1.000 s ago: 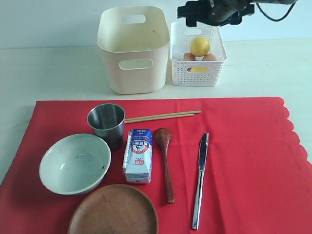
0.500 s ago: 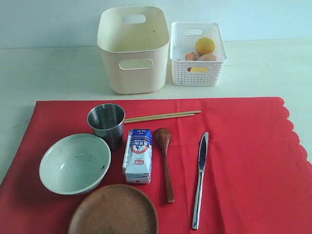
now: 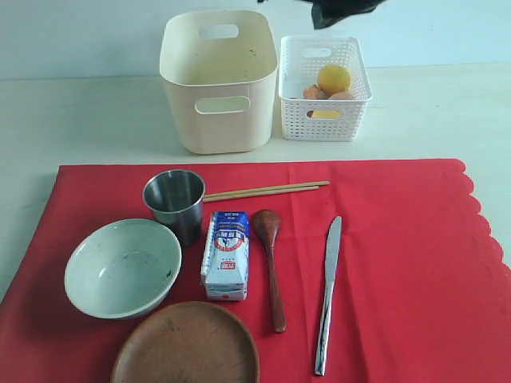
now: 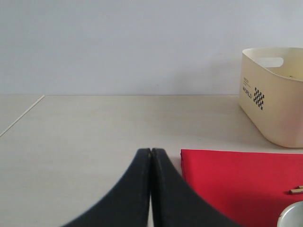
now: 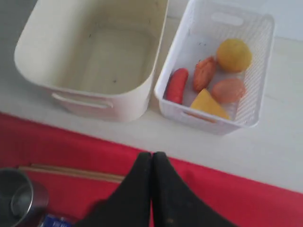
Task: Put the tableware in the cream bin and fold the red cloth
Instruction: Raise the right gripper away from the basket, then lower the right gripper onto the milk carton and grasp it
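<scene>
— Where is the tableware?

— All of it lies on the red cloth point(image 3: 399, 239), which is spread flat over the desk point(image 3: 80, 120) with its scalloped edge on the right. The steel cup point(image 3: 176, 199) stands upright, and the wooden chopsticks point(image 3: 266, 191) lie just beside it, running off to the right. The pale green-white bowl point(image 3: 122, 267) sits just in front of the cup. The round brown plate point(image 3: 188, 347) lies at the near edge, partly cut off by the frame.

— And the cutlery?

— The dark wooden spoon point(image 3: 271, 263) lies just right of a small blue-and-white milk carton point(image 3: 227, 255). The long silver table knife point(image 3: 327, 291) lies further right, apart from the spoon.

— The cream bin?

— The cream bin point(image 3: 192, 120) stands on the bare desk beyond the cloth (the right wrist view looks straight down onto its bare floor). Just beside it is a white lattice basket point(image 3: 323, 126) holding a lemon point(image 3: 334, 78) and other food pieces.

— The end effectors?

— The left end effector point(image 4: 151, 158) has its jaws pressed together on nothing, over bare desk beside a corner of the cloth. The right end effector point(image 5: 152, 161) is likewise closed and grips nothing, above the cloth's far edge and facing both bins. In the exterior view only a dark piece of its arm point(image 3: 339, 9) shows, at the top above the basket.
</scene>
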